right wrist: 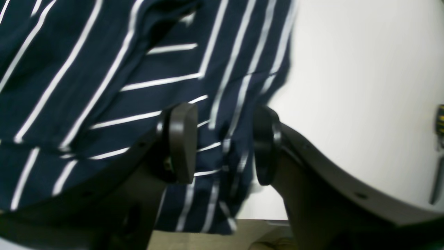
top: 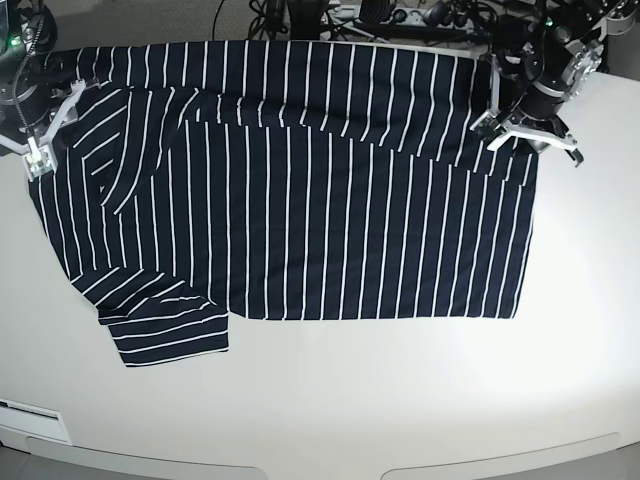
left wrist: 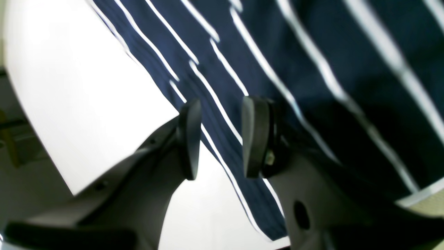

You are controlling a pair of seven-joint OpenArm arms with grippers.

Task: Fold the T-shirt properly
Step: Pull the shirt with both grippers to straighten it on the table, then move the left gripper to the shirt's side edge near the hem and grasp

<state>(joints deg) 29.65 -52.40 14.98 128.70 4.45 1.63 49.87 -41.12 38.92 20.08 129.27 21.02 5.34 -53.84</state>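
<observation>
A smooth white table (top: 330,400) carries everything. Directly on it lies a dark navy, white-striped fabric T-shirt (top: 300,210), spread mostly flat.

The right gripper (right wrist: 223,146) has its jaws apart over the T-shirt (right wrist: 104,80) edge, and white table (right wrist: 364,86) is beside the fabric

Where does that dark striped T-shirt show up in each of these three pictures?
Left wrist view: the dark navy, white-striped fabric T-shirt fills the upper right.
Right wrist view: it fills the left and middle.
Base view: it lies spread across the table's middle.
Shared landmark: the pale white table under it appears in all three views.
</observation>
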